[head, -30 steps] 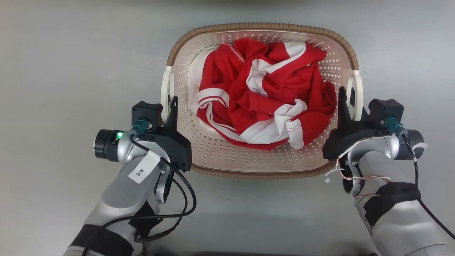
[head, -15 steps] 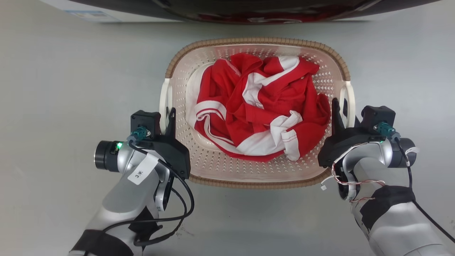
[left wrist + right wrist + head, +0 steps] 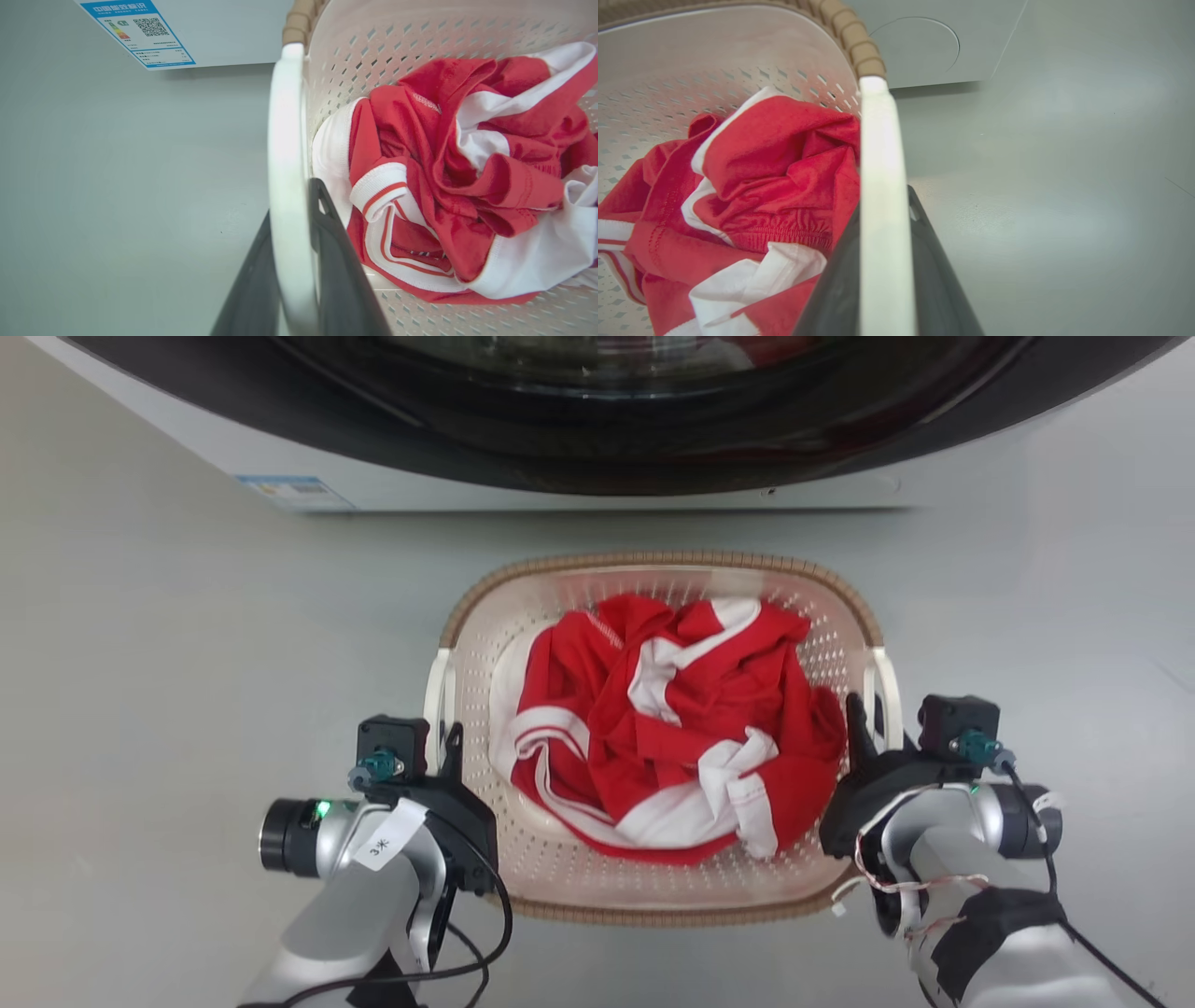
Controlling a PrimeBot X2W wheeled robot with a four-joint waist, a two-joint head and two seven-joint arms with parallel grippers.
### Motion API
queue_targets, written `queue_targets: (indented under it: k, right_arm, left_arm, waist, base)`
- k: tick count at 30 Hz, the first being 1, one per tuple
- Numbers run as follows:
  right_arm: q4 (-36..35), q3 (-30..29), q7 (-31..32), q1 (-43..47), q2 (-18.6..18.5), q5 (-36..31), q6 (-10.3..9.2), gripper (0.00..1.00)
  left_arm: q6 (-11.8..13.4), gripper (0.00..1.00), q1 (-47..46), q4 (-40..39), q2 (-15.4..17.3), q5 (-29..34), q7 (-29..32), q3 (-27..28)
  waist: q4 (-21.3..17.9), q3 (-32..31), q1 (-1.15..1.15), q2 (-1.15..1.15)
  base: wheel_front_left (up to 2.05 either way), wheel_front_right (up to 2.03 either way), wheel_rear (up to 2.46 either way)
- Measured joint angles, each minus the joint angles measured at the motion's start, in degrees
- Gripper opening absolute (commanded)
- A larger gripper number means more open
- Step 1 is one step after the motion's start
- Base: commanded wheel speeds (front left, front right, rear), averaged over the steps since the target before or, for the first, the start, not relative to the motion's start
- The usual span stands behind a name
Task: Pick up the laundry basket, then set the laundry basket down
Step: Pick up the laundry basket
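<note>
Head view has swung forward since a second ago: the washing machine (image 3: 597,429) now fills its top edge, and that's the camera moving. My grip on the handles is unchanged across the frames

Floor (image 3: 140,709) is bare grey around the work

Laundry basket (image 3: 653,558) sits square in front of me, between my two arms, with its far rim near the machine front but apart from it. Can't tell whether its base is on the floor or just off it

Red and white clothes (image 3: 672,737) are piled in the middle, so the weight looks fairly centred. That's why I hold both sides at once: one-sided would tip it

Left gripper (image 3: 443,747) is pinched on the left handle (image 3: 287,140), one finger inside the basket wall and one outside, with the white bar between them. Right gripper (image 3: 873,723) does the same on the right handle (image 3: 880,163). Both grab near the handles' near ends, so the basket is ahead of my fingers rather than under them

Energy sticker (image 3: 140,28) on the machine is well to the left of the basket

My read: just gripped and now lifting; both arms need to stay level
</note>
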Motion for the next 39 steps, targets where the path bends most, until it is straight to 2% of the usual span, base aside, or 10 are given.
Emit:
queue_targets:
  k: [12,20,39]
  right_arm:
    - [0.9,7.4,4.8,5.9,0.2,6.7,-0.04,0.0]
    - [0.7,11.5,8.5,8.8,0.2,10.8,-0.44,0.0]
    - [0.0,19.0,13.6,17.8,0.2,19.6,-0.51,0.0]
  left_arm:
    - [-0.1,0.0,5.2,2.7,-0.1,-2.7,4.1,-2.5]
    - [-1.1,0.0,8.5,4.1,0.0,-3.9,7.3,-3.9]
    - [-1.9,0.0,17.2,5.4,0.3,-6.5,12.5,-7.2]
  waist:
    - [-0.6,-9.1,0.0,0.0]
    - [-1.0,-14.5,0.0,0.0]
    - [-1.6,-27.0,0.0,-0.01]
  base:
    - [0.0,0.0,0.0]
    - [0.0,0.0,0.0]
    - [0.0,0.0,0.0]
